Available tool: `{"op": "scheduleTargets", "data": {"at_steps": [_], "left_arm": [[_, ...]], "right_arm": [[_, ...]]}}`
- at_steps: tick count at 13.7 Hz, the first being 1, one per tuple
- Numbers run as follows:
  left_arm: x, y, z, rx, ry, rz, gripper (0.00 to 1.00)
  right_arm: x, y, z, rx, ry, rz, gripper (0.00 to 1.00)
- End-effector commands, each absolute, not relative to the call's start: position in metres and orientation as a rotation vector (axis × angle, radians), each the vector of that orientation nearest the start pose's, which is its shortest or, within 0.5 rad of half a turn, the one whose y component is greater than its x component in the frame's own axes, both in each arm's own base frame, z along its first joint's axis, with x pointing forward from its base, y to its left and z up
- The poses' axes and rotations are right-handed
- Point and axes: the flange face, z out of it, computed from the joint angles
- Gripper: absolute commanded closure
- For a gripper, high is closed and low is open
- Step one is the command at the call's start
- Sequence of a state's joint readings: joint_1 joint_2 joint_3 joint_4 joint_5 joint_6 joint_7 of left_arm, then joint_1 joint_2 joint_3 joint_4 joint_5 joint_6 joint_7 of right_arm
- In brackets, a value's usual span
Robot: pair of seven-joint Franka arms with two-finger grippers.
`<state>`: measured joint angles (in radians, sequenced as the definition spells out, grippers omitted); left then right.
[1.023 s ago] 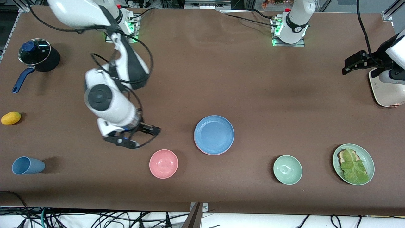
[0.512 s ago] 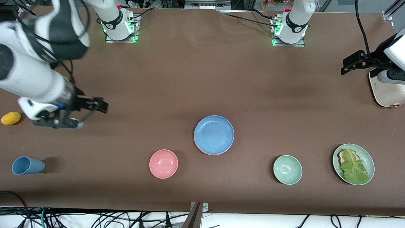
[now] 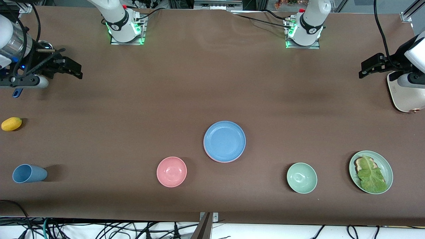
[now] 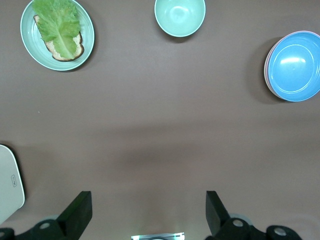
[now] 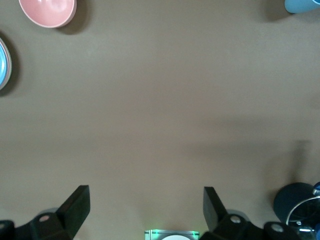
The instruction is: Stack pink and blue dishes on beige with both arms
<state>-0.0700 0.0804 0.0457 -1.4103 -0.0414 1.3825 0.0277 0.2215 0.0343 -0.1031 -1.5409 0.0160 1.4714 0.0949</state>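
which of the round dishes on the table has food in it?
The pale green plate at the left arm's end of the table: bread under a lettuce leaf. The green bowl, pink bowl and blue plate are bare.

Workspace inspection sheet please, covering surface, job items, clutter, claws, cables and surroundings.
Surface: brown table cloth, slightly wrinkled near the bases.
Job's things: blue plate on top of a stack, pink plate showing only as a rim under it; beige plate not visible.
Clutter: pink bowl, green bowl, lettuce plate, blue cup, lemon, pot, white appliance.
Claws: right claw open, empty, over the pot's end of the table; left claw open, empty, beside the appliance.
Cables: black leads from both bases; tangle below the table edge.
Surroundings: metal frame rails.
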Motion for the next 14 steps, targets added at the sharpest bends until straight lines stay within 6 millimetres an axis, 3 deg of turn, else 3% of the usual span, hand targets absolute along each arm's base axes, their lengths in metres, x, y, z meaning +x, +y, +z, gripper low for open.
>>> {"op": "scheduleTargets", "data": {"at_steps": [1,14], "left_arm": [[0.556,-0.020,0.643,-3.179,0.091,0.176,0.00],[0.556,-0.021,0.642,-3.179,0.099,0.178,0.00]], "right_arm": [[0.546,0.060,0.607,-3.142,-0.077,0.183,0.00],[0.548,0.065,0.617,-3.143,-0.097,0.159,0.00]]}}
